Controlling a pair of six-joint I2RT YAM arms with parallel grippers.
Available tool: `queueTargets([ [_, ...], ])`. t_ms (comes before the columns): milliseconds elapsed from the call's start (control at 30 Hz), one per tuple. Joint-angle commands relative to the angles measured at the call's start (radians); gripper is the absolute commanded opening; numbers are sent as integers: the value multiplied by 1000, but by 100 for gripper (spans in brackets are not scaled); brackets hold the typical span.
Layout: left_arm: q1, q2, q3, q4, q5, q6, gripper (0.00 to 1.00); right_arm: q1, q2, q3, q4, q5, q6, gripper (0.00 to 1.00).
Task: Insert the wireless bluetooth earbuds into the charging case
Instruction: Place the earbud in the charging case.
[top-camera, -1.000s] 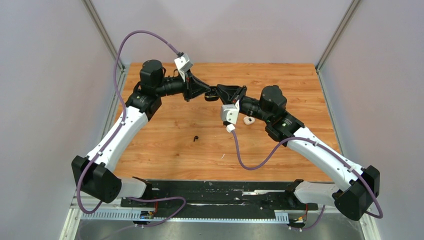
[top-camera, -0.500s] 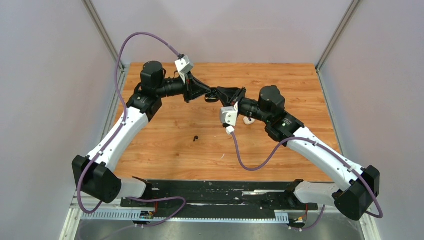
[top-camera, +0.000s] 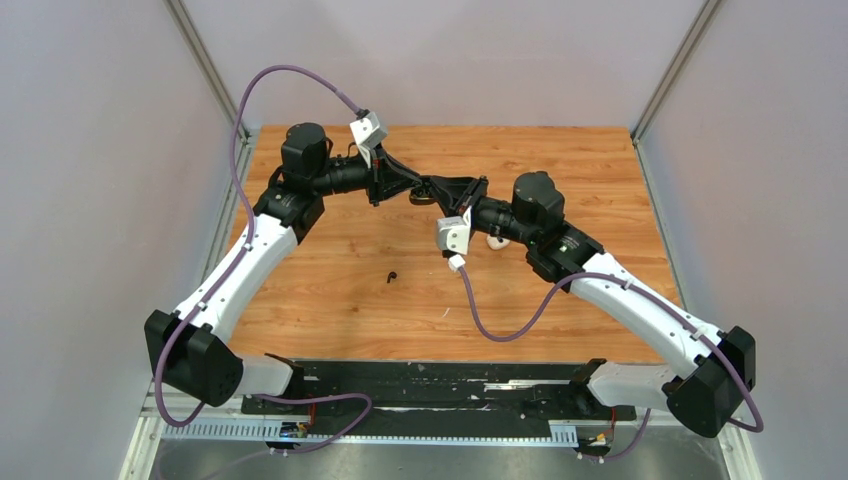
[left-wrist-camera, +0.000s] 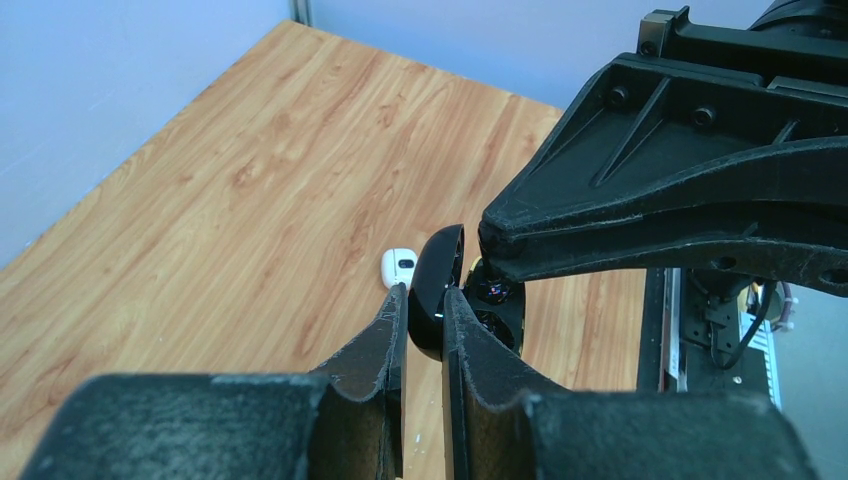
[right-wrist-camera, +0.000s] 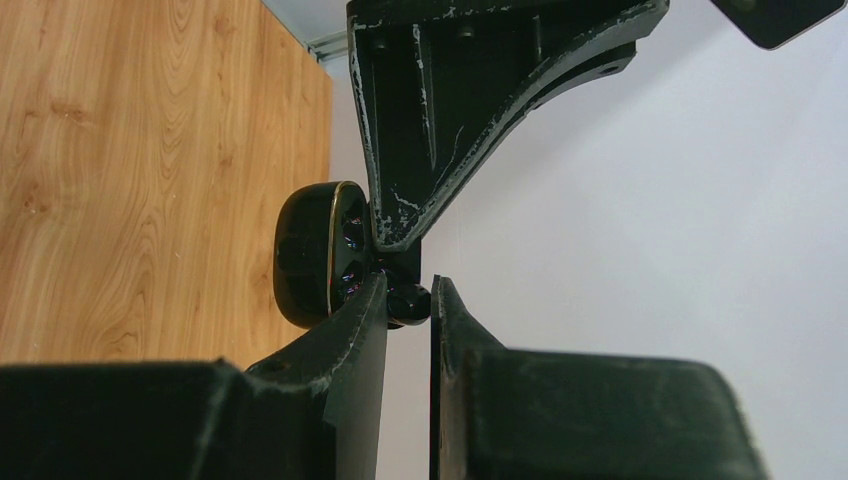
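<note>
My left gripper (left-wrist-camera: 425, 292) is shut on the raised lid of an open black charging case (left-wrist-camera: 437, 280) and holds it above the table at the back middle (top-camera: 424, 190). The case's wells (left-wrist-camera: 497, 300) face my right gripper (top-camera: 440, 189). My right gripper (right-wrist-camera: 408, 290) is shut on a small black earbud (right-wrist-camera: 408, 304) and holds it right at the case's gold-rimmed open face (right-wrist-camera: 335, 255). Another black earbud (top-camera: 391, 276) lies on the wood in the middle. No white earbuds show clearly.
A small white rounded case (top-camera: 495, 241) lies on the wooden table (top-camera: 330, 300) under my right arm; it also shows in the left wrist view (left-wrist-camera: 400, 267). Grey walls and metal posts enclose the table. Purple cables hang from both wrists.
My right arm has barely moved, keeping its gripper and the earbud up against the case. My left arm has stayed almost still.
</note>
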Motion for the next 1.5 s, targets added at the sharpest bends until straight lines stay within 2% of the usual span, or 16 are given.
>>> queueTargets([
  [0,-6,-33,6,57,36,7,0,4,12,12,0,13,-33,0],
  [533,-6,-25,-1,63,26,-21,0,4,40,20,22,86,-92,0],
  [1033,-4,-24,0,77,-76,-78,0,8,17,5,0,72,-90,0],
  [1200,-4,-27,-1,96,-74,-80,0,18,23,20,-62,75,-103,0],
  [1467,-4,-26,-11,111,-18,-98,0,18,14,5,-59,49,-183,0],
])
